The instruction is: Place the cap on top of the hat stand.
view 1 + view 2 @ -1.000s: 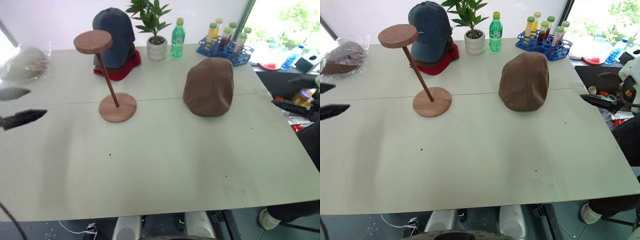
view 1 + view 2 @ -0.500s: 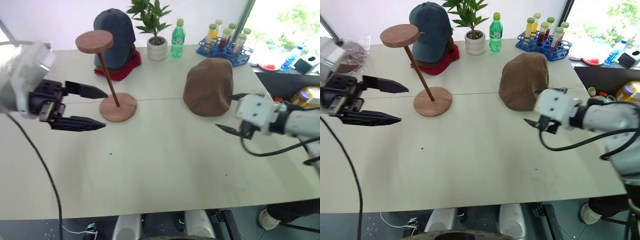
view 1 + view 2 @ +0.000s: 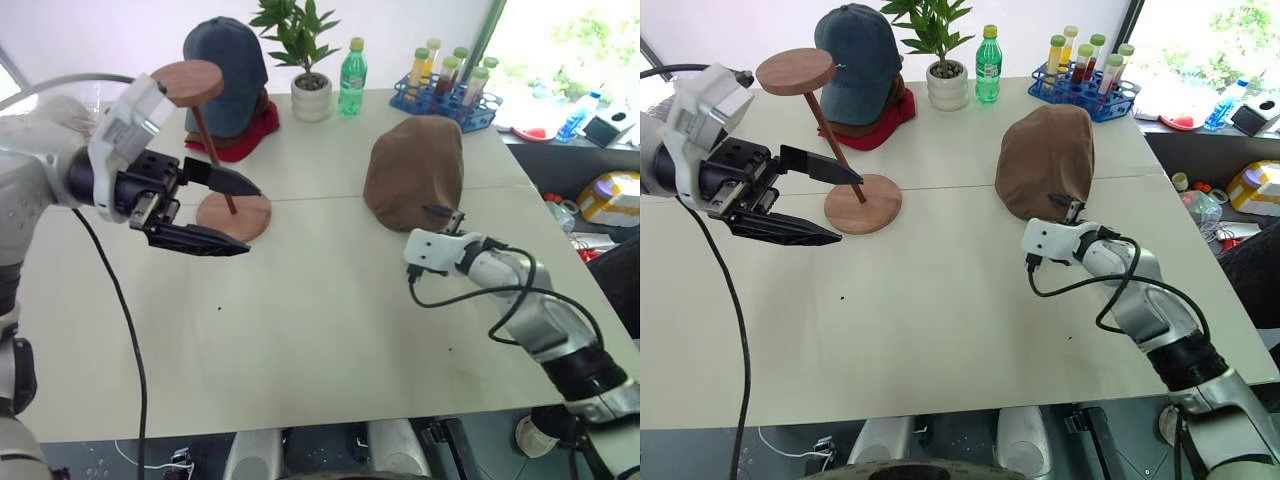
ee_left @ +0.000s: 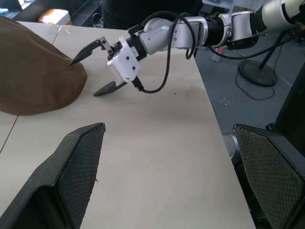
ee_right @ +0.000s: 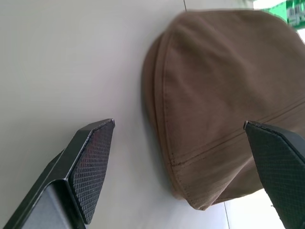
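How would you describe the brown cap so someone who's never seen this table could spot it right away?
Start at the blue rack of tubes at the table's far right. Just nearer than it lies the cap, a floppy brown fabric mound flat on the tabletop, with the right gripper open at its near edge. Unlike the blue denim cap at the far left, it is brown and rests on nothing but the table.

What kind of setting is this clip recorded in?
Probably an indoor lab or test room: a white table with staged props, a blue rack of test tubes, a potted plant and hats.
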Robot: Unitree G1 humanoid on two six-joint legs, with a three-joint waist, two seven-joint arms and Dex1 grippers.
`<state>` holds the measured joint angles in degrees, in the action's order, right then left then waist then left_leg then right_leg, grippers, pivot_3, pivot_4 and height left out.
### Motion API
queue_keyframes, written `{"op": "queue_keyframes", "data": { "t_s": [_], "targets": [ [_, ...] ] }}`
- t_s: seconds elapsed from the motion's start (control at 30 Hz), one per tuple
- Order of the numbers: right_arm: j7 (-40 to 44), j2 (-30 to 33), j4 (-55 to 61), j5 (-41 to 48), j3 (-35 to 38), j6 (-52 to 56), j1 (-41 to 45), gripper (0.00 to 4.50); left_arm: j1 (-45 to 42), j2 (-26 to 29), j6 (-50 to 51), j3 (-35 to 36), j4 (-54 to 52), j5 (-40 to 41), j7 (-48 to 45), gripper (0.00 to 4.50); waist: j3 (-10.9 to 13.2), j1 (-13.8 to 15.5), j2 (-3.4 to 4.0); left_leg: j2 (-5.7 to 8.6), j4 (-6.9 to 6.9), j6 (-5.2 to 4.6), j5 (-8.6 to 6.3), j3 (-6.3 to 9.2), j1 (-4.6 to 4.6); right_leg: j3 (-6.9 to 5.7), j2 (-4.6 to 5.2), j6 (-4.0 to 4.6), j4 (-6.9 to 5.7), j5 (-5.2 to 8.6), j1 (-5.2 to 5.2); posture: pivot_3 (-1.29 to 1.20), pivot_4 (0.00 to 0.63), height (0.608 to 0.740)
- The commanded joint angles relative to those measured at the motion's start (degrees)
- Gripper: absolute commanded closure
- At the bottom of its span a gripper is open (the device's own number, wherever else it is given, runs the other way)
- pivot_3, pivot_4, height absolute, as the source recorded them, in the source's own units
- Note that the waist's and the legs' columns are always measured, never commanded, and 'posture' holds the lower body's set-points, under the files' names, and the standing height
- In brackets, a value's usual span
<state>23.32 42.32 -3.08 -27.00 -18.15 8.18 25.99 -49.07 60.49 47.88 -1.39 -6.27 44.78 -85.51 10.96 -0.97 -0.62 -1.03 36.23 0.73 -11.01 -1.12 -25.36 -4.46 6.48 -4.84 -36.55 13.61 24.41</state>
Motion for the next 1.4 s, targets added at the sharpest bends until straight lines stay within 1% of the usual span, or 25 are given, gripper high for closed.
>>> {"op": "queue_keyframes", "data": {
  "t_s": [0.03, 0.23, 0.47, 0.57, 0.7, 0.73, 0.8, 0.83, 0.97, 1.1, 1.3, 1.4],
  "targets": [
    [-4.07, -1.36, -6.84, -3.82, -0.80, -4.36, 4.04, 0.05, -0.31, 0.25, -0.30, 1.19, -0.58, -0.60, 0.05, 0.00, 0.00, 0.04, 0.00, 0.00, 0.00, 0.00, 0.00, 0.00, 0.00, 0.00, 0.00, 0.00, -0.01, 0.00, 0.00, 0.00, 0.150, 0.740],
    [-10.49, -3.89, -19.80, -7.30, -2.15, -11.04, 8.64, 0.05, -0.64, -0.33, -0.05, 2.01, -0.44, -0.66, 1.18, 0.00, -0.03, 0.13, -0.07, 0.02, 0.04, 0.00, 0.00, 0.00, 0.01, 0.07, -0.01, 0.01, -0.03, 0.00, -0.02, 0.00, 0.150, 0.740],
    [-15.30, -5.58, -27.72, -8.73, -1.92, -15.32, 11.09, 0.05, -1.37, -0.49, -0.07, 2.71, 0.34, -0.74, 2.14, 0.00, -0.05, 0.12, -0.13, 0.03, 0.08, -0.01, 0.01, 0.00, 0.06, 0.16, -0.02, -0.01, -0.18, 0.01, -0.03, 0.00, 0.150, 0.740],
    [-16.23, -5.34, -29.59, -8.61, -1.41, -16.01, 11.38, 0.87, -1.37, -0.62, -0.10, 2.92, 0.60, -0.65, 2.43, 0.00, -0.05, 0.22, -0.13, 0.05, 0.09, -0.01, 0.01, 0.00, 0.06, 0.19, -0.02, -0.02, -0.21, 0.02, -0.03, 0.00, 0.150, 0.740],
    [-16.48, -5.40, -30.64, -8.61, -1.36, -16.52, 11.61, 2.80, -1.32, -0.93, -0.29, 3.05, 0.67, -0.62, 2.80, 0.00, -0.04, 0.11, -0.13, 0.06, 0.10, -0.01, 0.01, 0.00, 0.06, 0.23, -0.02, -0.02, -0.24, 0.02, -0.02, 0.00, 0.150, 0.740],
    [-16.54, -5.30, -30.40, -8.60, -1.27, -16.56, 11.45, 3.37, -1.35, -1.08, -0.36, 3.11, 0.68, -0.62, 2.96, 0.00, -0.04, 0.05, -0.14, 0.06, 0.10, -0.01, 0.01, 0.00, 0.07, 0.24, -0.02, -0.03, -0.27, 0.02, -0.02, 0.00, 0.150, 0.740],
    [-17.04, -4.93, -29.64, -8.80, -0.95, -16.48, 11.05, 4.37, -1.37, -1.26, -0.39, 3.25, 0.69, -0.57, 3.24, 0.00, -0.05, 0.04, -0.14, 0.06, 0.10, -0.01, 0.01, -0.01, 0.11, 0.25, -0.02, -0.07, -0.36, 0.04, -0.02, 0.00, 0.150, 0.740],
    [-17.21, -4.62, -29.11, -8.88, -0.66, -16.45, 10.86, 4.45, -1.38, -1.31, -0.37, 3.36, 0.71, -0.54, 3.41, 0.00, -0.06, 0.09, -0.16, 0.06, 0.10, -0.01, 0.01, 0.00, 0.13, 0.26, -0.02, -0.08, -0.40, 0.05, -0.02, 0.00, 0.150, 0.740],
    [-16.29, -3.11, -26.82, -8.61, 0.58, -16.24, 10.61, 4.45, -1.16, -1.41, -0.28, 4.09, 0.61, -0.34, 4.18, 0.00, -0.07, 0.11, -0.20, 0.07, 0.11, -0.01, 0.01, -0.01, 0.14, 0.29, -0.02, -0.09, -0.42, 0.06, -0.02, 0.00, 0.150, 0.740],
    [-14.67, -1.45, -24.98, -6.48, 3.02, -16.81, 12.07, 4.45, 0.13, -1.37, 1.41, 7.16, -0.48, 1.45, 6.54, 0.00, -0.06, 0.14, -0.21, 0.07, 0.10, -0.01, 0.01, -0.01, 0.15, 0.30, -0.02, -0.09, -0.43, 0.06, -0.01, 0.00, 0.150, 0.740],
    [-9.37, 0.30, -14.85, -4.13, 7.54, -14.44, 15.78, 4.45, 3.92, 0.13, 4.85, 15.19, -2.58, 4.88, 11.74, 0.00, 0.00, -0.17, -0.20, 0.06, 0.10, -0.01, 0.01, -0.03, 0.15, 0.34, -0.02, -0.10, -0.47, 0.05, 0.03, 0.00, 0.150, 0.740],
    [-6.46, 0.03, -10.09, -1.53, 9.39, -15.15, 21.31, 4.45, 7.56, 1.61, 6.98, 21.36, -4.05, 6.65, 15.06, 0.00, 0.04, -0.63, -0.17, 0.04, 0.06, -0.01, 0.01, -0.08, 0.15, 0.40, -0.04, -0.11, -0.50, 0.05, 0.11, 0.00, 0.150, 0.740]
  ]
}}
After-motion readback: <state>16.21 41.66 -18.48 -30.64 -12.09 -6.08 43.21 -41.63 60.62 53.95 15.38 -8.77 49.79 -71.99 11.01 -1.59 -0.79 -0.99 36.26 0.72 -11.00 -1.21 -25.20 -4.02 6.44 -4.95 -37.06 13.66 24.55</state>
